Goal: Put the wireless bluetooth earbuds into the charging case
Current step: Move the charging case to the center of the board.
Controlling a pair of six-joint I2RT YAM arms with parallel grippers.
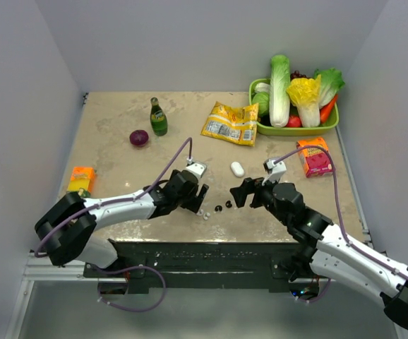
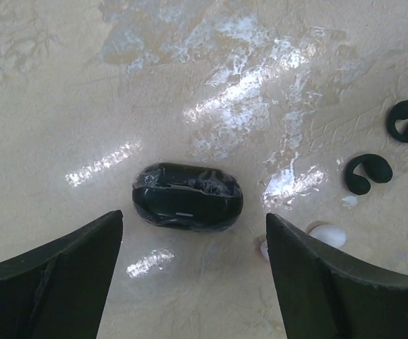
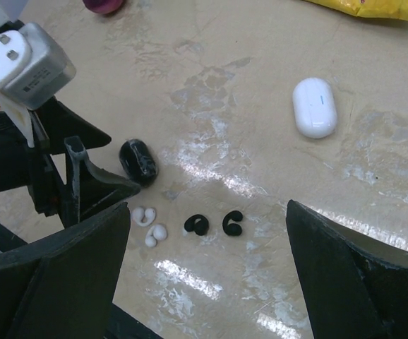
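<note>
**Inspector:** Left gripper (image 2: 192,233), condition?

**Recorder:** Released. The jaws stand wide apart and grasp nothing. A black case (image 2: 188,196) lies flat on the table (image 2: 63,85) between the fingers, and neither finger touches it.

**Inspector:** Right gripper (image 3: 202,212)?

**Recorder:** Also released and empty. It faces the left gripper across a short gap, with the small items on the table between them.

**Inspector:** Locate the task items.

**Recorder:** The two white earbuds (image 3: 144,215) lie loose on the table, just beside one finger of the left gripper and near the black case. They sit side by side. I cannot settle from the wrist view whether they touch one another. The white charging case (image 3: 314,106) lies flat farther back on the table, well apart from the earbuds, with no gripper on it. Both white earbuds are outside it.

**Inspector:** Other items?

**Recorder:** Two black earbuds (image 3: 196,225) lie in line with the white pair, on the side toward the right gripper. At the rear are a green bottle (image 1: 158,116), a purple onion (image 1: 139,138), a yellow packet (image 1: 230,123) and a green basket (image 1: 296,131) of vegetables. A pink box (image 1: 314,157) lies at the right and an orange box (image 1: 82,179) at the left.
</note>
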